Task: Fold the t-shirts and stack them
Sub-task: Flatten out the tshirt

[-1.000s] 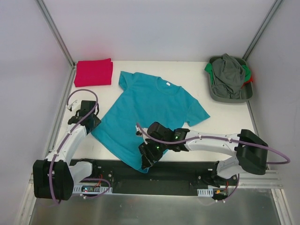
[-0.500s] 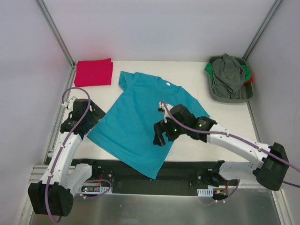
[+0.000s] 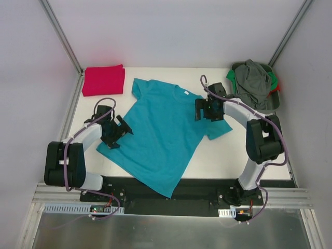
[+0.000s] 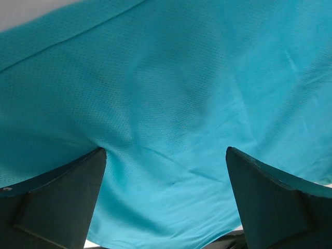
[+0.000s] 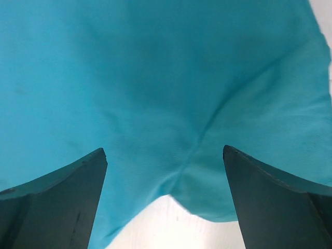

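The teal t-shirt (image 3: 161, 129) lies spread flat in the middle of the table, its white neck label toward the back. The red t-shirt (image 3: 104, 80) lies folded at the back left. My left gripper (image 3: 122, 134) is open over the teal shirt's left edge. In the left wrist view the gripper (image 4: 166, 155) has teal cloth (image 4: 171, 93) between its spread fingers (image 4: 57, 202). My right gripper (image 3: 199, 110) is open over the right sleeve. In the right wrist view the gripper (image 5: 164, 153) straddles the armpit notch of the shirt (image 5: 155, 78), with white table showing below.
A grey bin (image 3: 244, 108) holding a heap of grey, green and red clothes stands at the back right. The black base rail (image 3: 197, 189) runs along the near edge, under the shirt's hem corner. Metal frame posts rise at both back corners.
My right gripper left the shirt's near hem and moved back and right to the right sleeve. My left gripper moved in over the shirt's left edge. The hem now lies flatter and nearer.
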You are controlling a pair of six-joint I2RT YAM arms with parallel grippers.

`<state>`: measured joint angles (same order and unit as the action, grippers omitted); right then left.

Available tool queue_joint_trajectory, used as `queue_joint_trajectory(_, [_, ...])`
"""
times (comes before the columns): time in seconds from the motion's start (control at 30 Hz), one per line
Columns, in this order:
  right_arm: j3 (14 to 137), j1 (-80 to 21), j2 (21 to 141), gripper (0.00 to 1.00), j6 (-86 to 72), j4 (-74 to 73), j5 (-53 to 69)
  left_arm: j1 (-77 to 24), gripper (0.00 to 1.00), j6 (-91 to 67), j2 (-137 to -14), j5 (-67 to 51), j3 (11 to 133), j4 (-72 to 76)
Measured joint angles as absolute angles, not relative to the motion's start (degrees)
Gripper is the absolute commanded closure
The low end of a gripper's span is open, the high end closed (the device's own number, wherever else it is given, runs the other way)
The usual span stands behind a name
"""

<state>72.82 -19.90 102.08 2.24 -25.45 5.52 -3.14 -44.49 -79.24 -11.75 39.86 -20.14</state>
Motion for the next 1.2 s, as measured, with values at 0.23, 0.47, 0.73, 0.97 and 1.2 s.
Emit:
queue_joint_trajectory(0.23, [65.3, -16.3, 102.9, 0.04, 1.5, -23.2, 6.5, -3.0, 0.01, -43.7, -89.7, -9.9, 49.6, -19.2])
queue_joint_trajectory(0.47, [44.8, -16.0, 85.0, 0.04, -6.7, -15.7, 8.6, -3.0, 0.01, -42.5, -102.8, -8.9, 64.6, -19.3])
queue_joint_trajectory(0.73, [23.2, -34.1, 53.1, 0.04, -20.7, -21.3, 12.4, -3.0, 0.01, -42.1, -110.2, -10.8, 74.4, -18.2])
queue_joint_trajectory(0.97, [26.2, -37.9, 37.6, 0.04, -24.2, -35.7, 8.7, -3.4, 0.01, -40.8, -108.1, -11.4, 72.7, -18.5])
queue_joint_trajectory(1.2, [42.3, -35.7, 44.9, 0.04, -16.6, -36.1, -4.7, -5.5, 0.01, -38.7, -97.1, -6.9, 70.7, -19.9])
